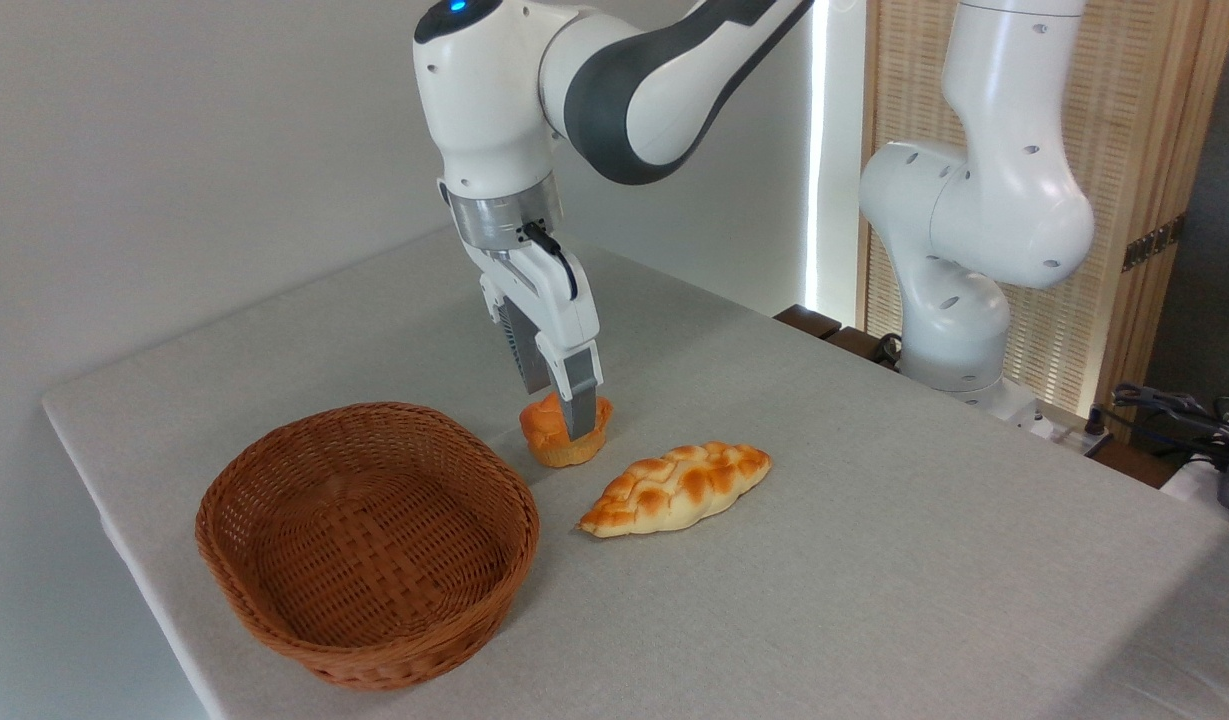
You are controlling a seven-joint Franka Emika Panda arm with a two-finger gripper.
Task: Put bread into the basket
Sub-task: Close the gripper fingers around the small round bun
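The hand (564, 405) is down on the bread (562, 440), pointing almost straight at the bench (874, 560). One grey finger (581, 405) runs down the near face of the little orange bun, and the other finger sits behind it, mostly hidden, so the bun sits between the two. The fingers are wide open. Whether the bun's pale base is touching the cloth or just clear of it, I cannot tell; it looks right at the surface, with a shadow under it.

The bun sits toward the middle of the bench, just past the far right edge of the basket (274, 610), near it but outside it. The basket is brown wicker, oval, shallow, standing upright near the front left corner, and nothing shows inside it.

To the right of the bun, a little nearer the camera, lies a long braided loaf (679, 488), golden with pale sides, flat on the cloth and apart from both bun and basket.

The white arm (594, 80) arches in from the upper right, its base (959, 330) standing at the far right edge of the bench.
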